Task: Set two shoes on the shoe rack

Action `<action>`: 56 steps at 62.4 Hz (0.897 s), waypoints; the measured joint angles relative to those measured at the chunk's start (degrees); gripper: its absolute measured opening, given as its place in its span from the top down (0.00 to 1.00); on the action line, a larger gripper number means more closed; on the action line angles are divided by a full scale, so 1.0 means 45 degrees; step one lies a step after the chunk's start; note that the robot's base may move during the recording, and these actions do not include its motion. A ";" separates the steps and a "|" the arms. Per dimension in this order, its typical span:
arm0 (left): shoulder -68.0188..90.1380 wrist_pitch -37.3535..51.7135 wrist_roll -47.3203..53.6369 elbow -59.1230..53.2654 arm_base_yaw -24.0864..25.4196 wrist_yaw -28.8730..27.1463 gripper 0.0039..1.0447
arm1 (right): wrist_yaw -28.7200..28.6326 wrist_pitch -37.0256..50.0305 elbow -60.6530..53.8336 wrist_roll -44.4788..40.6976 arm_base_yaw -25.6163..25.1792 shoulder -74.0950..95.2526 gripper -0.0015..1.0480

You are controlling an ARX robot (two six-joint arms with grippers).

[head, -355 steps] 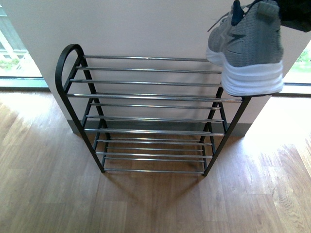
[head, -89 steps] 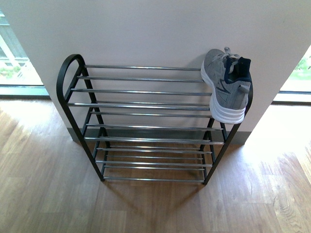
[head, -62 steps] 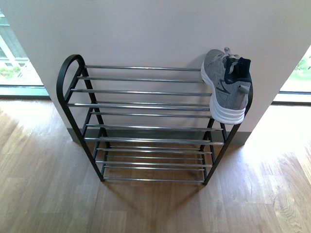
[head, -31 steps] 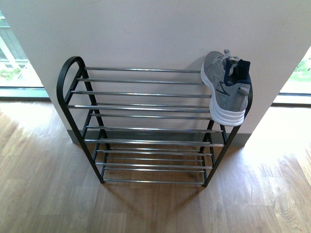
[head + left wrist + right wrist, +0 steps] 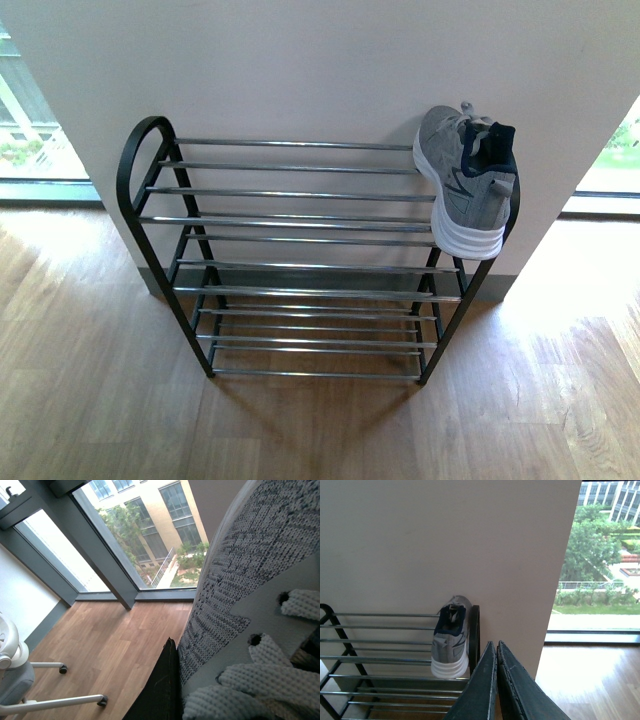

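Right gripper (image 5: 496, 650), pinched together empty, faces the sneaker (image 5: 451, 640) on the rack (image 5: 475, 630) ahead; left gripper (image 5: 167, 685) clamps a second sneaker (image 5: 250, 565).

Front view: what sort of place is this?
Probably an indoor entryway or hallway; home or office, I can't tell. A shoe rack holding one grey sneaker stands against a pale wall on a wood-plank floor, with low windows on either side.

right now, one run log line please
shoe rack: grey sneaker on top tier, right end | left claw: shut on second sneaker | right claw: shut, empty
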 joint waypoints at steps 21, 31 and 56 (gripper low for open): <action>0.0000 0.0000 0.0000 0.0000 0.0000 0.0015 0.99 | -0.0005 -0.2463 0.0005 -0.0005 0.0005 -0.2375 0.99; 0.0000 0.0000 0.0000 0.0000 0.0000 -0.0010 0.99 | -0.0005 -0.2463 0.0005 -0.0005 0.0005 -0.2409 0.99; 0.0000 0.0000 0.0000 0.0000 0.0000 0.0000 0.99 | -0.0005 -0.2463 0.0005 -0.0019 0.0005 -0.2409 0.42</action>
